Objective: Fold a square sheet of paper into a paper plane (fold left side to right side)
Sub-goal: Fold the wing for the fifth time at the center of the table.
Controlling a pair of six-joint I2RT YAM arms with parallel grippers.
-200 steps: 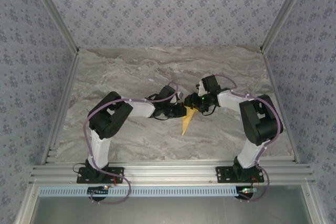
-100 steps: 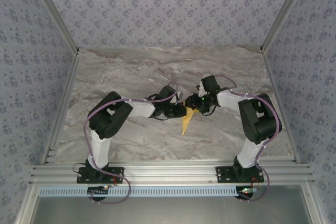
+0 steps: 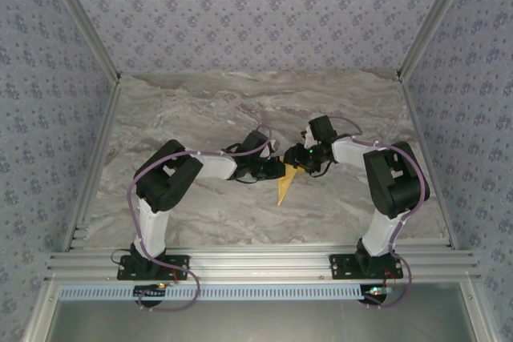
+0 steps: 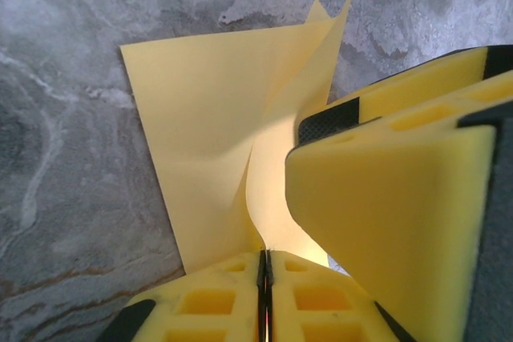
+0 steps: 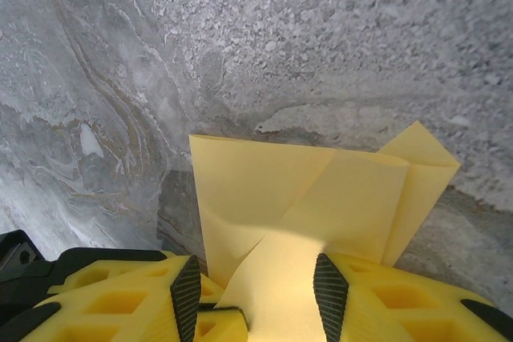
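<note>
Partly folded square sheet of paper (image 3: 284, 188) near the middle of the marble tabletop (image 3: 200, 110), narrow point toward the arm bases. Left gripper (image 3: 275, 171) and right gripper (image 3: 299, 163) meeting over its far end, almost touching each other.

From left wrist: left fingers (image 4: 208, 302) clenched together, pinching a thin edge of the sheet in the seam between them. Upper layer lifted and curling up off the lower one; lower layer flat on the tabletop. One right finger close beside, against the curled layer.

From right wrist: right fingers (image 5: 186, 298) spread apart, not clamped, straddling the raised strip of paper, strip touching the right-hand pad. Diagonal crease across the flat layer, another layer's corner poking out at far right.
</note>
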